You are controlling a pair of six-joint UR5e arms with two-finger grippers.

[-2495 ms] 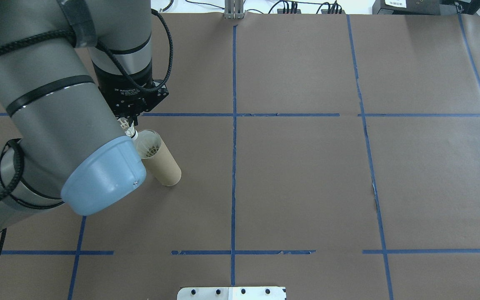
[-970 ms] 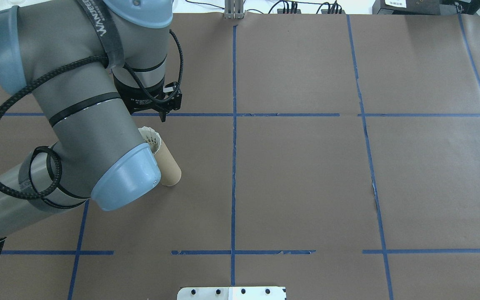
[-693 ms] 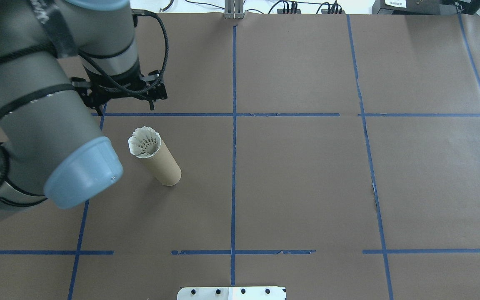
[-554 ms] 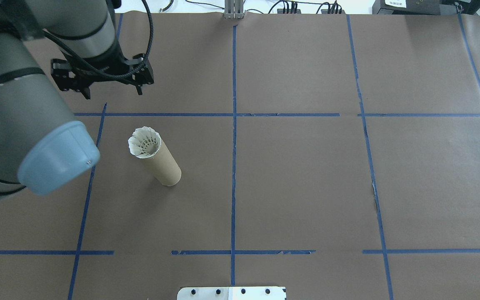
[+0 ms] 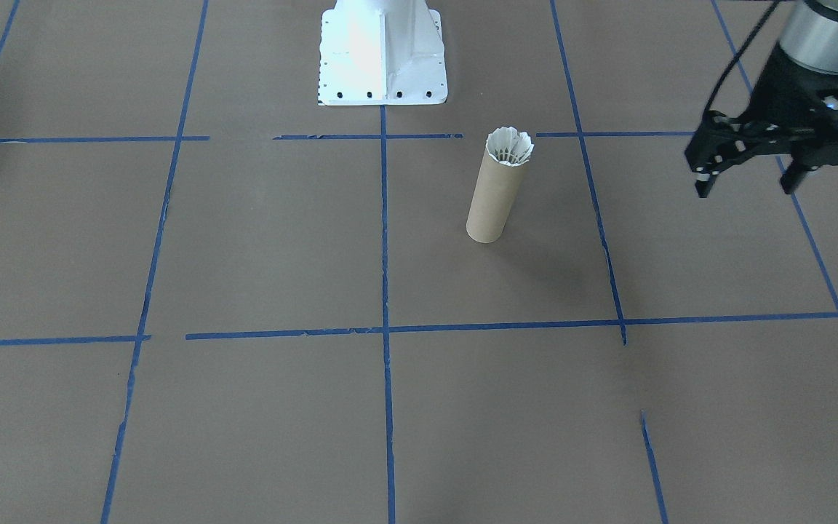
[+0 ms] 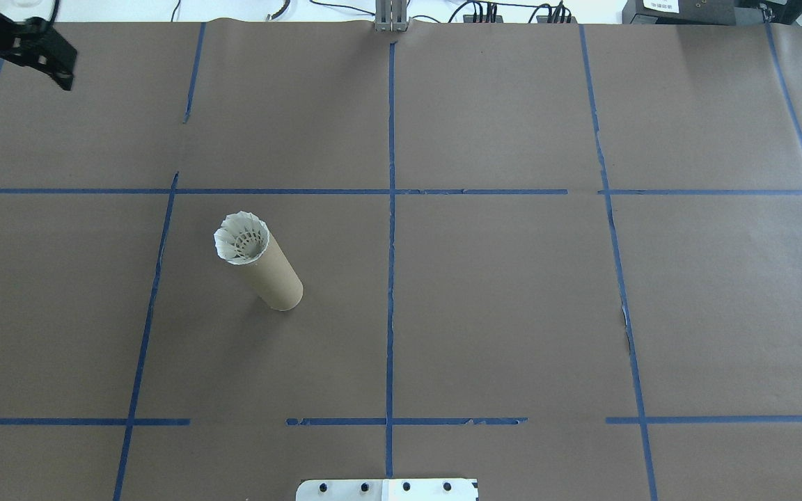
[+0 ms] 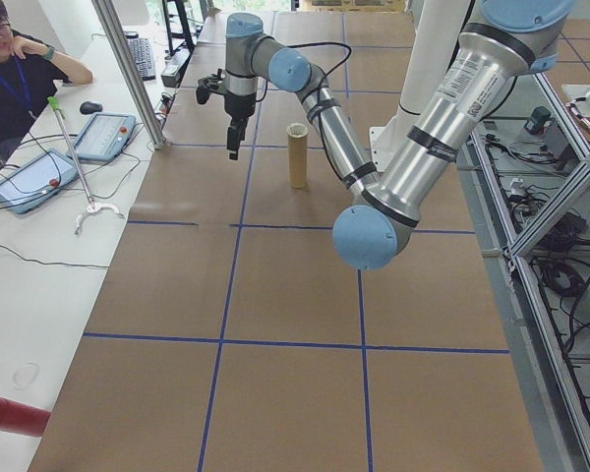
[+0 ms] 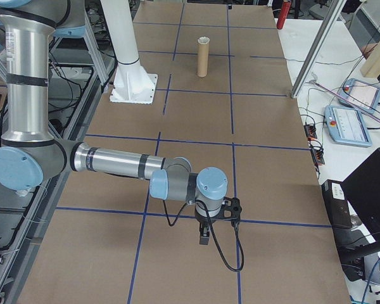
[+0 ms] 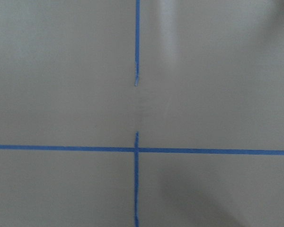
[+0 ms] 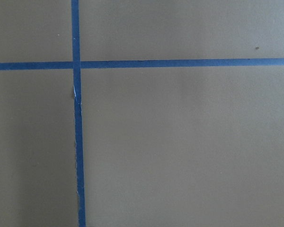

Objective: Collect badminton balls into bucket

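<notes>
Overhead exterior view: shuttlecock (image 6: 241, 237) seated in the mouth of the upright bucket (image 6: 269, 270) on the worktop (image 6: 498, 292).

Collection looks complete; what remains, I judge, is clearing the arm, no further pick being visible. From where I stand, the left tool (image 5: 746, 183) hangs spread and empty, well apart from the bucket. The right tool (image 8: 203, 239) hovers far off; its opening I cannot tell.

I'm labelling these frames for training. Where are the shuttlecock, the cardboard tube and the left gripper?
shuttlecock (image 6: 241, 239), overhead exterior view, on its white feather skirt.
cardboard tube (image 6: 277, 276), overhead exterior view, on its brown side wall.
left gripper (image 5: 746, 188), exterior front-facing view, midway between the open fingertips.
</notes>
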